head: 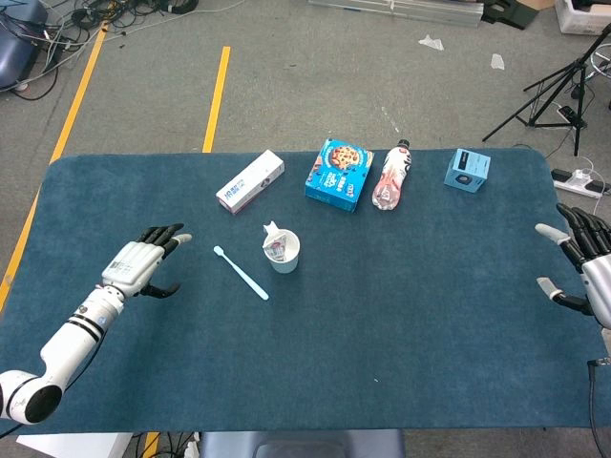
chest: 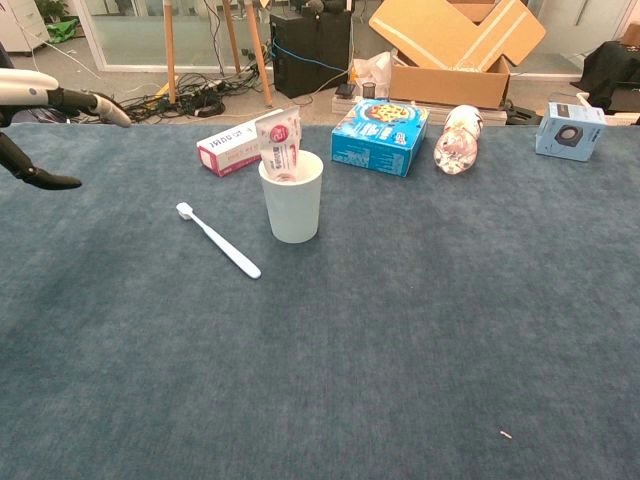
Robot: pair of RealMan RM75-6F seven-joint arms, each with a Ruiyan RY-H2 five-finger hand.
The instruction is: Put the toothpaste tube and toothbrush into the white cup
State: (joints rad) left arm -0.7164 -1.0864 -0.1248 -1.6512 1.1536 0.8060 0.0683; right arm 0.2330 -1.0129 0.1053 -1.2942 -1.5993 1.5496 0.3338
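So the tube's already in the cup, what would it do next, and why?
Probably bring the left hand back toward the toothbrush to pick it up. The toothpaste tube already stands in the white cup, the brush lies flat on the table beside it, and that hand is open, empty and closest.

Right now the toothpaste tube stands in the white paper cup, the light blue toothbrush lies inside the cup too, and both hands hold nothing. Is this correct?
Not quite. The light blue toothbrush lies on the blue table cloth, left of the white paper cup, not inside it; the chest view shows this. The toothpaste tube does stand in the cup, and the left hand and right hand hold nothing.
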